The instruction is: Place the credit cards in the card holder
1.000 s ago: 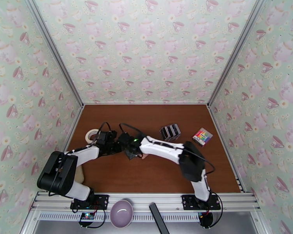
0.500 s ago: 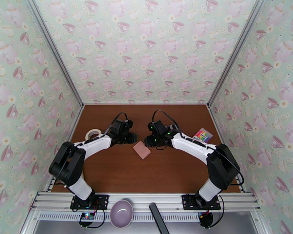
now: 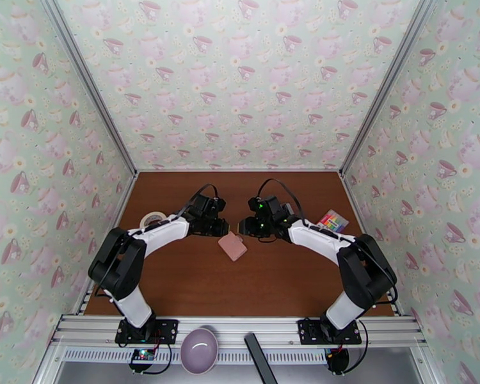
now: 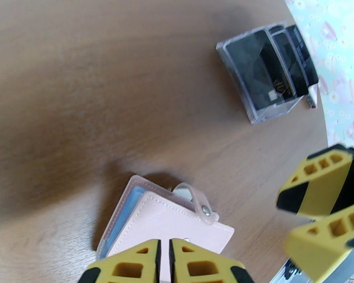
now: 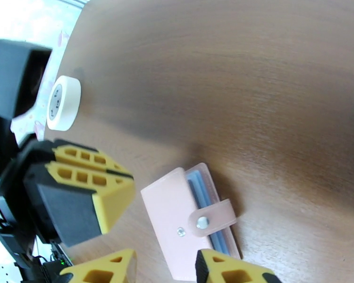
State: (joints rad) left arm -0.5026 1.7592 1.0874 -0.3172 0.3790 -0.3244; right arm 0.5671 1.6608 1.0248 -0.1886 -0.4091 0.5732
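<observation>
The pink card holder (image 3: 232, 246) lies flat mid-table, its snap tab (image 5: 210, 219) loose on the cover and bluish pockets showing at one edge. My left gripper (image 3: 224, 226) hangs just left of it, fingers (image 4: 151, 260) together with nothing between them, above the holder's (image 4: 172, 218) far edge. My right gripper (image 3: 242, 226) faces it from the right with its jaws apart; in its own view the gripper (image 5: 165, 254) is over the holder (image 5: 170, 213). The credit cards (image 4: 266, 74), black, stand bunched in a clear case farther back.
A white tape roll (image 3: 152, 220) lies near the left wall, also seen from the right wrist (image 5: 61, 102). A colourful striped pack (image 3: 331, 223) sits by the right wall. A light purple bowl (image 3: 199, 350) rests on the front rail.
The right arm pulled back from across the middle, uncovering the card holder. The left gripper closed and moved right toward the holder. Both grippers now face each other over it.
</observation>
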